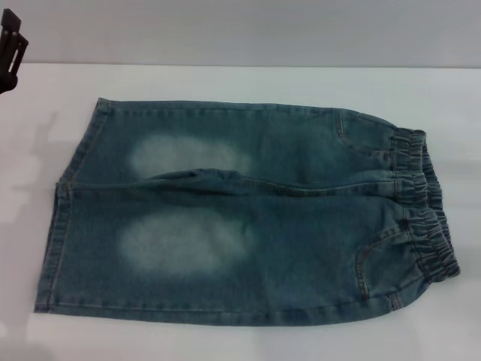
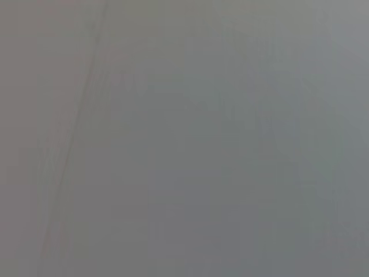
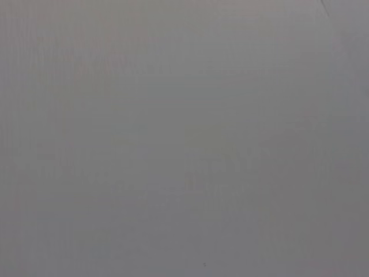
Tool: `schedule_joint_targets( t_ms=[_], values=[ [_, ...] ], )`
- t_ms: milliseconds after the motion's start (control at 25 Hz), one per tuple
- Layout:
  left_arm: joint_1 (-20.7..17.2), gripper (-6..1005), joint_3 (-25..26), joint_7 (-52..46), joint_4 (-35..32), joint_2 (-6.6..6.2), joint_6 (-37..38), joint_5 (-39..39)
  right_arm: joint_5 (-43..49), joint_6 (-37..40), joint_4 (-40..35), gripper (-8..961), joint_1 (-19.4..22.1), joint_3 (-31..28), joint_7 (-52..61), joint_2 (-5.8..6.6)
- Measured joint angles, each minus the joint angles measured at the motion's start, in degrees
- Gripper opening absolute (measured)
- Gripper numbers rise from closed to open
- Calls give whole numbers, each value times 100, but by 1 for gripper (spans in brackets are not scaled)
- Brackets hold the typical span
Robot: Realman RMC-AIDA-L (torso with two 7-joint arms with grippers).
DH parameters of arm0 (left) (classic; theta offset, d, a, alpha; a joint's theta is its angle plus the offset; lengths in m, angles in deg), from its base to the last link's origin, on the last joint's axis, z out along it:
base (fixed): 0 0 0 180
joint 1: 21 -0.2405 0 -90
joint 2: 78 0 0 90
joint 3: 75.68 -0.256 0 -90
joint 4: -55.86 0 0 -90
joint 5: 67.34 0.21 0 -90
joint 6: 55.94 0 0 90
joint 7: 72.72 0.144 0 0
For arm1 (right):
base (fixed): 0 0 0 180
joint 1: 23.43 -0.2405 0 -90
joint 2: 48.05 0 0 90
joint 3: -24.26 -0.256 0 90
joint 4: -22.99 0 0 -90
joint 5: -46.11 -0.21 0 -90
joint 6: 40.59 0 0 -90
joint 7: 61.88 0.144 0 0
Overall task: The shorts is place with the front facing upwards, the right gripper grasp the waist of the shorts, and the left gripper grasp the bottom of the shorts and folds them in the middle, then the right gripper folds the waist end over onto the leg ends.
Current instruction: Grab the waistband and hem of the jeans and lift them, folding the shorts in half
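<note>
The shorts [image 1: 240, 218] lie flat on the white table [image 1: 225, 83]; left hand [image 1: 11, 49] unreadable.

The shorts [image 1: 248, 218] are blue denim with a pale faded patch on each leg and tan stitching at the pockets. The worktop [image 1: 225, 83] is white. The left gripper [image 1: 11, 49] is black.

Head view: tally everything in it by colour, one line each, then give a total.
Blue: 1, the shorts, spread flat.
White: 1, the table.
Black: 1, the left gripper, at the far left edge, clear of the denim.
Total: 3.
</note>
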Motion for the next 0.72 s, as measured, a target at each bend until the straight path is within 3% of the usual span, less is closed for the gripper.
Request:
schedule_joint_targets(
  t_ms=[280, 520, 640, 680, 720],
  values=[
    [27, 823, -73, -550, -219, -38, -366, 194, 0, 1, 4, 516, 30, 0, 9, 0],
    [164, 821, -127, -1891, -1163, -68, -928, 969, 0, 4, -6, 516, 112, -14, 13, 0],
    [247, 820, -705, -3546, -2376, -109, -1758, 1644, 0, 13, -12, 516, 176, -105, 14, 0],
    [210, 820, -1126, -4380, -2982, -154, -2113, 1925, 0, 18, -14, 516, 204, -140, 15, 0],
    [198, 819, -1202, -4568, -3096, -166, -2183, 1998, 0, 24, -16, 516, 237, -184, 15, 0]
  ],
)
